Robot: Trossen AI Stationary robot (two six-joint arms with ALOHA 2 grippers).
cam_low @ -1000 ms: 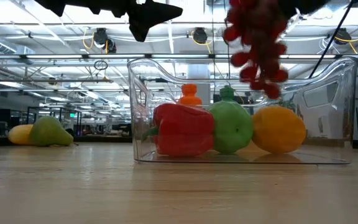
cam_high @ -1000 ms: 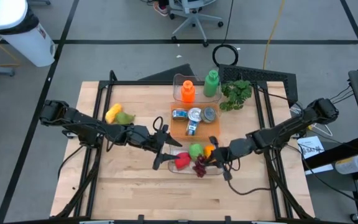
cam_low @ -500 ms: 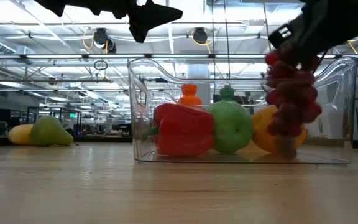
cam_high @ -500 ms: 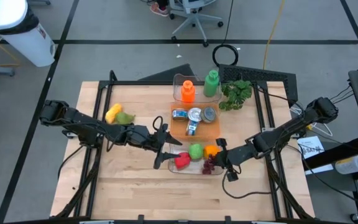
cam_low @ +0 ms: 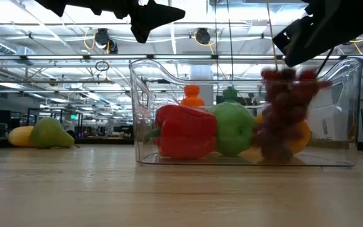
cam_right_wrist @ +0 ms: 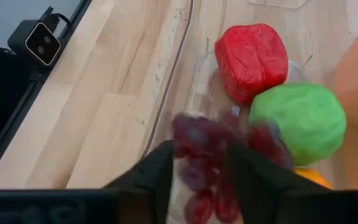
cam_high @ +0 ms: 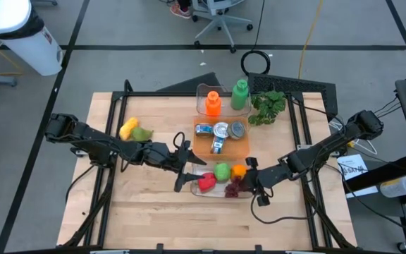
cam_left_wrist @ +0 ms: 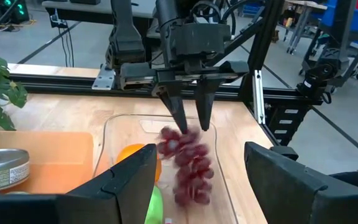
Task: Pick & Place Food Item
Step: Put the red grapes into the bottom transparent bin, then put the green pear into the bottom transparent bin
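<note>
Now the right claw (cam_left_wrist: 190, 115) was over the clear bin (cam_low: 145, 113), fingers parted, the grape bunch (cam_low: 282, 116) just below its tips and blurred, inside the bin's end beside the orange fruit (cam_high: 239, 170); couldn't tell whether the tips touched the grapes. Red pepper (cam_low: 184, 131) and green fruit (cam_low: 233, 129) sat in the same bin. Left claw (cam_high: 182, 174) hung spread and empty above the bin's other end. Yellow fruit (cam_high: 127, 128) and pear (cam_high: 142, 134) lay touching, well apart on the table (cam_high: 146, 204).
</note>
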